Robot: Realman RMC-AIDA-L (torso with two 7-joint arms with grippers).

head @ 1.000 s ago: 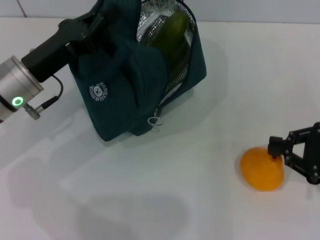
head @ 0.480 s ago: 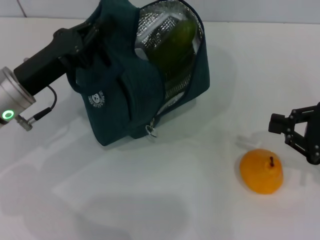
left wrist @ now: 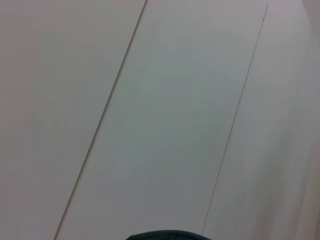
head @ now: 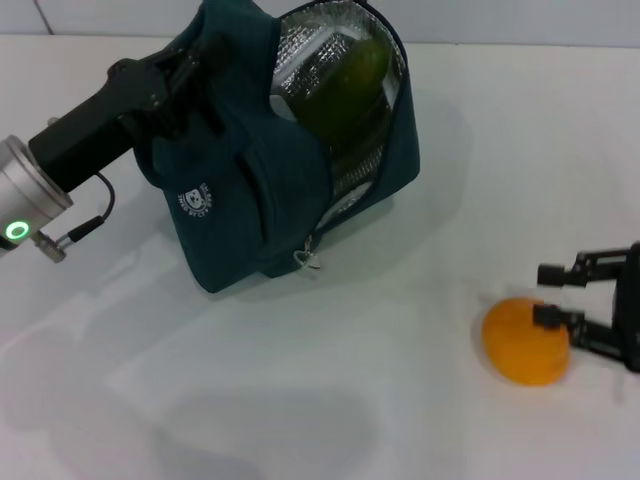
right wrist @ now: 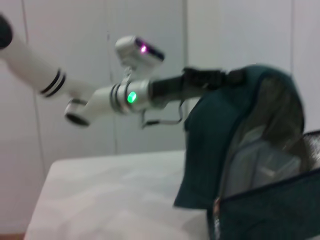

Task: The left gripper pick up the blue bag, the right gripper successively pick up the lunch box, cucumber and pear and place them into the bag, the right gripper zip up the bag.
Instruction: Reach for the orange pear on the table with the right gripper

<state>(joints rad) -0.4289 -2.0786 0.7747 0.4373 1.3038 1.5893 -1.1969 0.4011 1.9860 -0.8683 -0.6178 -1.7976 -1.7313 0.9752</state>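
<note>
The left gripper [head: 178, 75] is clamped shut on the top fabric of the dark teal-blue insulated fabric bag [head: 270, 190], which sits near the far edge of the white worktop [head: 330, 400], left of centre, leaning with its mouth gaping toward the far right. Inside that mouth the silver foil lining [head: 300, 60] shows, and a long dark green cucumber [head: 345, 85] lies against it. A small metal zipper pull [head: 306, 258] dangles at the bag's near side. Over toward the near right corner, the round orange-yellow pear [head: 524, 339] rests on the worktop, well apart from the bag. The black right gripper [head: 556, 295] is down at the pear's right side, its two fingers spread; the nearer fingertip [head: 546, 317] hovers above the fruit's top right, the other stands just above it. The right wrist view catches the left arm [right wrist: 115, 95] reaching to the bag's top.
</note>
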